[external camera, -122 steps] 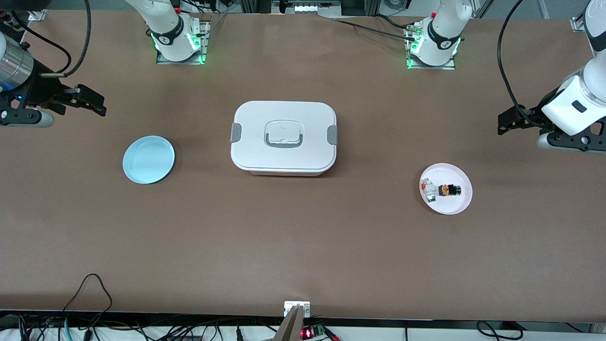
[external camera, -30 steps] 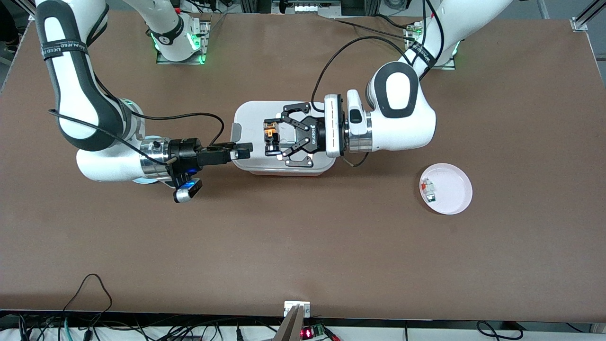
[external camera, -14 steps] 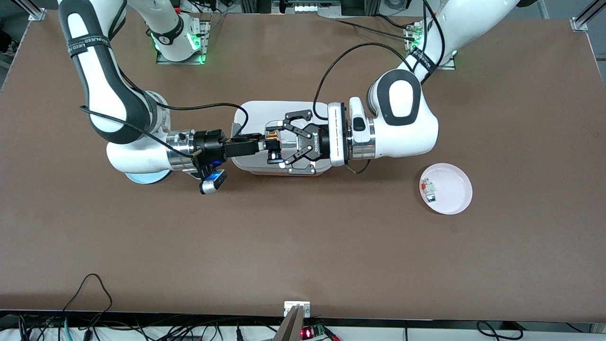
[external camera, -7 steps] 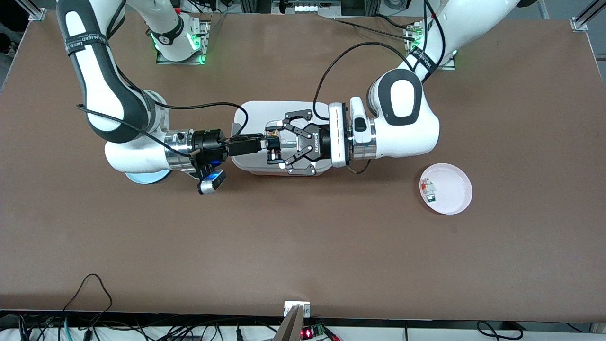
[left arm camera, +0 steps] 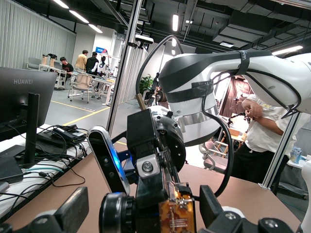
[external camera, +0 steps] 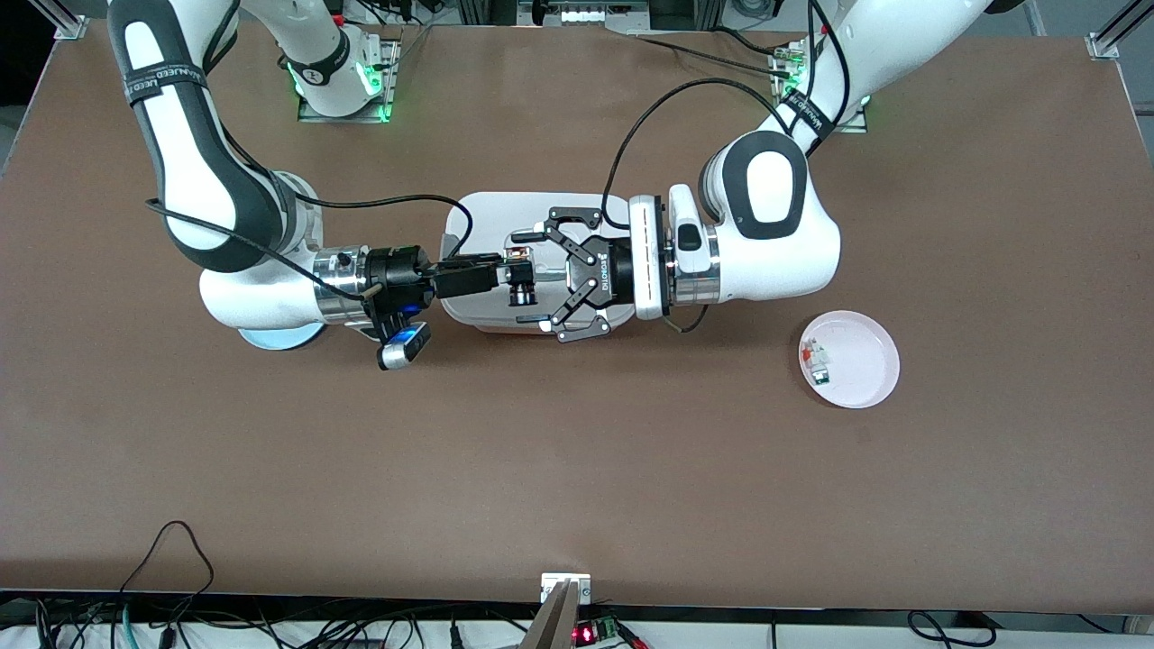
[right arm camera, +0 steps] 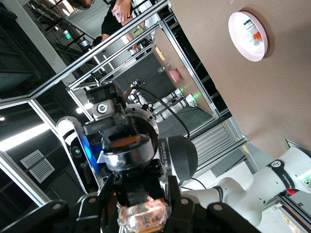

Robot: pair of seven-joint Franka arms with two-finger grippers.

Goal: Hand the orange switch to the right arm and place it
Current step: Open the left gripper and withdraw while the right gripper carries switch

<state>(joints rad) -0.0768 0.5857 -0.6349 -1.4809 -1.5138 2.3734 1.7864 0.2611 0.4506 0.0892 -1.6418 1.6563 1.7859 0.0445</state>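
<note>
Held the switch [external camera: 520,287] in the right claw [external camera: 510,270], clamped between its slim fingers up over the white box [external camera: 478,227]; orange face seen in the right wrist view [right arm camera: 127,141], orange block end in the left wrist view [left arm camera: 178,221]. Stood spread wide, the left claw [external camera: 534,283], fingers clear on either side of the switch, also over the box. Sat well off toward the left arm's end of the tabletop [external camera: 577,469], a pink plate [external camera: 870,383] with small parts [external camera: 817,361].
</note>
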